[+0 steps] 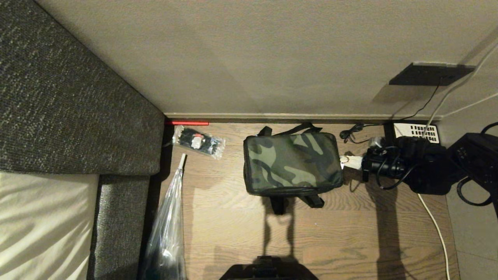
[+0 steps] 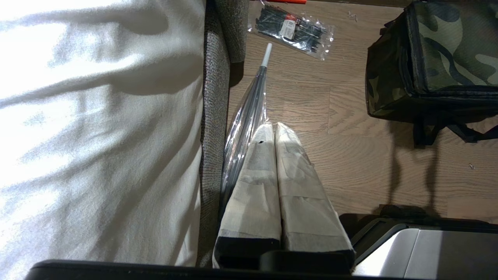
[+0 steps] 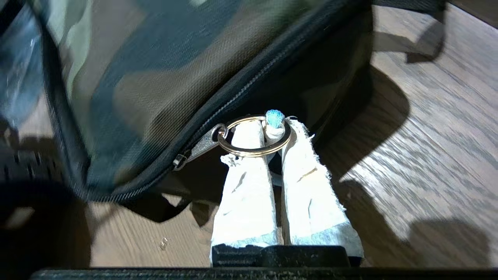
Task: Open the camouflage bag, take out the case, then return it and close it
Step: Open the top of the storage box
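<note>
The camouflage bag stands zipped shut on the wood floor near the wall, black straps trailing from it; its corner also shows in the left wrist view. At the bag's right side my right gripper is shut on the brass ring of the zip pull, with a blue bead at the fingertips. The zip runs closed along the bag's edge. My left gripper hangs parked and shut above the floor beside the sofa, holding nothing. The case is hidden from view.
A clear packet of black ties lies left of the bag by the wall. A wrapped umbrella leans along the grey sofa. A white slotted panel and cables crowd the right side.
</note>
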Motion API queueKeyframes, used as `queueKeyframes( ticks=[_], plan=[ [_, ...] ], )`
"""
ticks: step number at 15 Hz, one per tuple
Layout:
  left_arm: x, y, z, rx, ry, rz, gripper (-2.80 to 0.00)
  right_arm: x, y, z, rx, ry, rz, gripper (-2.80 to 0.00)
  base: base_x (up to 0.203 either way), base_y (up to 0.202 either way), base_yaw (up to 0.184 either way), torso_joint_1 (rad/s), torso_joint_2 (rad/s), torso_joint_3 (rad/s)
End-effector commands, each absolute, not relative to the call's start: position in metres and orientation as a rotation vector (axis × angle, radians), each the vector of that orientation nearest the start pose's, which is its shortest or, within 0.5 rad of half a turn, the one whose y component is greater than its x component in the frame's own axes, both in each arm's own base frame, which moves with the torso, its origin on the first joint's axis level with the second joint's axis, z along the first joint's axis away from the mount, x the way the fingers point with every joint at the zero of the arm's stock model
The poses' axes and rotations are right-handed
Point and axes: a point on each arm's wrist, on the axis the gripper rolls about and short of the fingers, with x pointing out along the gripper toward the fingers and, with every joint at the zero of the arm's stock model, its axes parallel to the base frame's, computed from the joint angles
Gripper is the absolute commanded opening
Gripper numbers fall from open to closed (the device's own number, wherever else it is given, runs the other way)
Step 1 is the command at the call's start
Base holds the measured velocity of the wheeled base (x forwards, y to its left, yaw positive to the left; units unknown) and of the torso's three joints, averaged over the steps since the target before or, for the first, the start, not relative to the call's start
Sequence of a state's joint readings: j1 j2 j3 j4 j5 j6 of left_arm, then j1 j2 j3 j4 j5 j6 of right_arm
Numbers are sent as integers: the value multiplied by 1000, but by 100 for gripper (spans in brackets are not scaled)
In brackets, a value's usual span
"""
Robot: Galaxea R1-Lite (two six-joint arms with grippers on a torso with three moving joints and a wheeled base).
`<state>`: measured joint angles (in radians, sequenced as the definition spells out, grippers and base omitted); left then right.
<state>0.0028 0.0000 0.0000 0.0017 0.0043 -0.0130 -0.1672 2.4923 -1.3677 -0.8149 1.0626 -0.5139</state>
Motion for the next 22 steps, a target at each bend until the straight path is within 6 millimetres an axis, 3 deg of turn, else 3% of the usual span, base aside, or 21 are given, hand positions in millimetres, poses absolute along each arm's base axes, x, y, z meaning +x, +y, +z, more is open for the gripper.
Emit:
queueKeyframes(
  ticks=[1, 10, 22],
  plan=[
    [-23, 0, 75, -14, 3, 8, -280, 468, -59, 37, -271, 30, 903, -280, 0, 0, 0, 0, 0, 0],
    [-23, 0, 75, -14, 3, 8, -280, 472, -52, 40, -268, 43, 856, -280, 0, 0, 0, 0, 0, 0],
    [-23, 0, 75, -14, 3, 8, -280, 479, -50, 58, -158, 70, 770, -280, 0, 0, 0, 0, 0, 0]
  ],
)
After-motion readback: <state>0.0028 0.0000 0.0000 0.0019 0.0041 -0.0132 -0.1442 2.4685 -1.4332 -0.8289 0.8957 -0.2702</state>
